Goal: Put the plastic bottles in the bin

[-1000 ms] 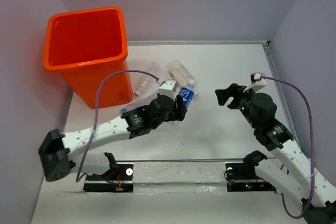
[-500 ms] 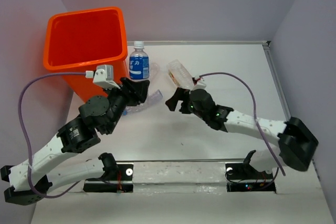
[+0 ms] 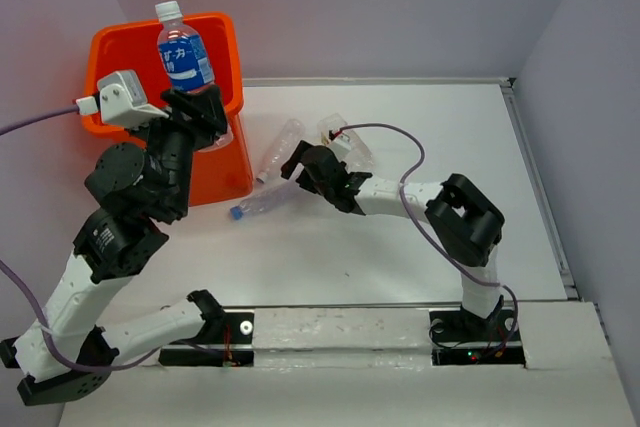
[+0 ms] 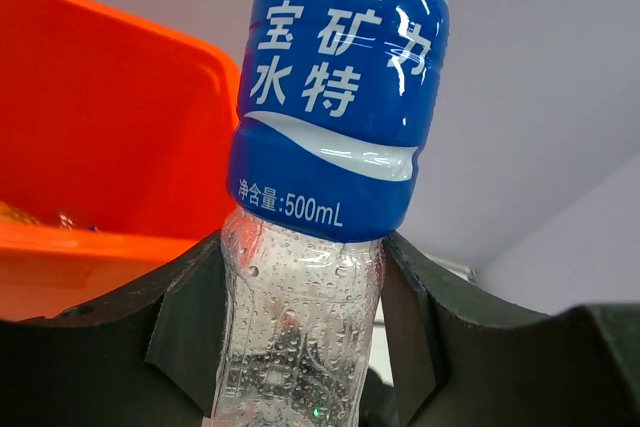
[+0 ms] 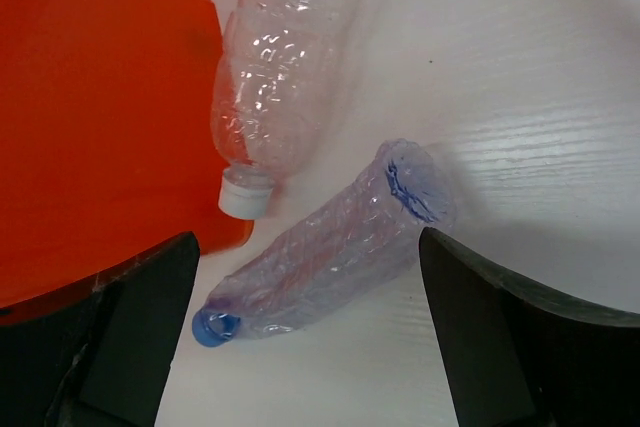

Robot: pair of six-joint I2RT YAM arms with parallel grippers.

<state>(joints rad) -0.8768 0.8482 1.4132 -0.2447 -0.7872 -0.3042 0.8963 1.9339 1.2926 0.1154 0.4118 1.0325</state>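
Left arm has lifted. A second ago the left gripper (image 3: 192,99) was low on the table to the right of the large orange plastic bin (image 3: 130,72). Now it holds the clear plastic bottle with the blue label (image 3: 181,52) upright over the bin's near right rim, clamped below the label. Judged ready to drop once it clears the rim.

Right arm has swung across to the bin's right side. The right gripper (image 3: 298,163) has spread its jaws wide and grips nothing.

Right wrist view only: the jaws straddle a crushed clear bottle with a blue cap (image 5: 320,242), lying just beside the bin's outer wall; no contact yet. A clear bottle with a white cap (image 5: 272,77) lies against that wall.

Top view only: a third bottle with a tan label (image 3: 340,137) lies right of the bin, behind the right gripper.

Left wrist view only: droplets inside the held bottle.
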